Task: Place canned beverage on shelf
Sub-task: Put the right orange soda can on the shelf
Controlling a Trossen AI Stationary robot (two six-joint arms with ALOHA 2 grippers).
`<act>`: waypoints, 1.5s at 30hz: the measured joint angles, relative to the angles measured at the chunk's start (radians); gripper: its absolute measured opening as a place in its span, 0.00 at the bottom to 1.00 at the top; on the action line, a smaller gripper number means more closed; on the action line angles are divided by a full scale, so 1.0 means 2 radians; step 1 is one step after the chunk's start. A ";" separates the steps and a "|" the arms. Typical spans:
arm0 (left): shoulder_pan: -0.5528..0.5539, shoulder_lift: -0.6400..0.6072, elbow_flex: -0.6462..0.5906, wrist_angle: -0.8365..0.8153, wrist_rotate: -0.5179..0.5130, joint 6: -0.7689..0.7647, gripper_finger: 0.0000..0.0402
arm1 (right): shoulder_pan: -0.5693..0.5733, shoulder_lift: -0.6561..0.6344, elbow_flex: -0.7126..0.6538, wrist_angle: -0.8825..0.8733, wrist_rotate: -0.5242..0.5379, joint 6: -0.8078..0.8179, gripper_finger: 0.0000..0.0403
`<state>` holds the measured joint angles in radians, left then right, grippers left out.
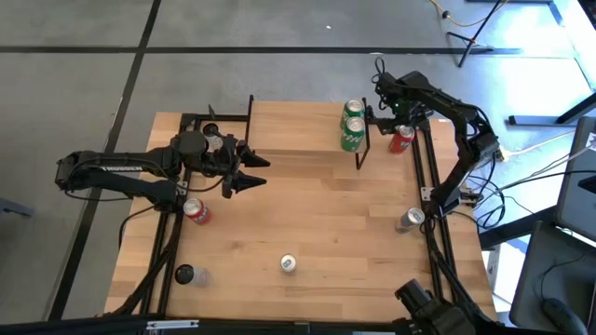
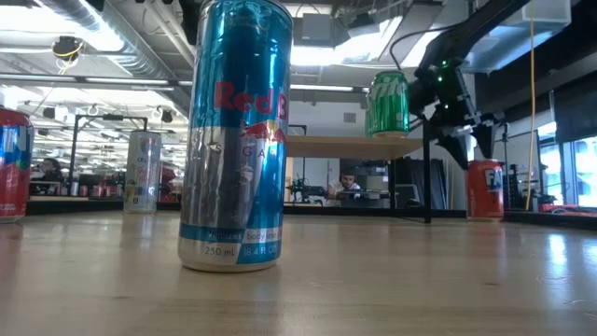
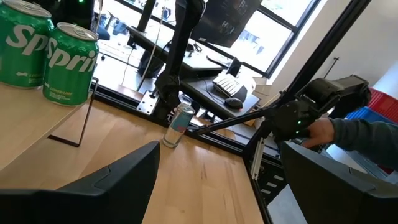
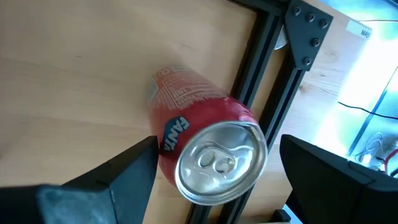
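So our right tool (image 1: pixel 402 128) was hanging over the red Fanta can (image 4: pixel 202 146) at the far right edge of the desk (image 1: pixel 307 214), fingers spread wide with the can sitting between them in the wrist view, not pinched. You could read "FANTA" in white down the side, and the silver top with the tab faced the camera. It stood upright right against the black rail, just beside the shelf (image 1: pixel 298 130).

The shelf itself sat at the far side of the desk, and two green Sprite cans (image 1: pixel 353 126) were already on its right end, touching each other. From our left wrist camera the "Spri" lettering was easy to make out on both.

Our left tool (image 1: pixel 251 172) hovered over the left-middle of the desk, well apart from the shelf's cans, fingers spread with nothing between them.

Other stuff on the desk: a tall blue-silver Red Bull can (image 2: pixel 235 135) at the near edge, reading "Red Bull" and "250 ml" up close in the low view, another red can (image 1: pixel 196 212) on the left side, a slim silver can (image 1: pixel 410 220) by the right rail, and a dark can (image 1: pixel 184 274) near the left front corner. We couldn't read those last three.
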<state>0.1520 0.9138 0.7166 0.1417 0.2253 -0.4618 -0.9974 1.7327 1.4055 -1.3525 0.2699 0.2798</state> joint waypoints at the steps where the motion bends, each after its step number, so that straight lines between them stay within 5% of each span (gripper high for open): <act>1: 0.000 0.000 0.000 0.000 0.000 0.000 0.81 | 0.000 0.005 0.000 0.000 0.000 0.000 0.79; 17: 0.000 0.000 0.000 0.000 0.000 0.000 0.81 | 0.001 0.033 0.001 -0.008 -0.049 0.001 0.79; 26: 0.000 0.000 0.000 0.000 -0.028 0.001 0.81 | 0.001 0.027 0.000 -0.006 -0.058 -0.006 0.59; 45: 0.000 0.000 0.000 0.001 -0.080 0.001 0.81 | 0.002 -0.081 -0.001 -0.042 -0.069 -0.012 0.58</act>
<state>0.1524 0.9142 0.7166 0.1432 0.0655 -0.4607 -0.9940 1.5713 1.4044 -1.4370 0.1314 0.2550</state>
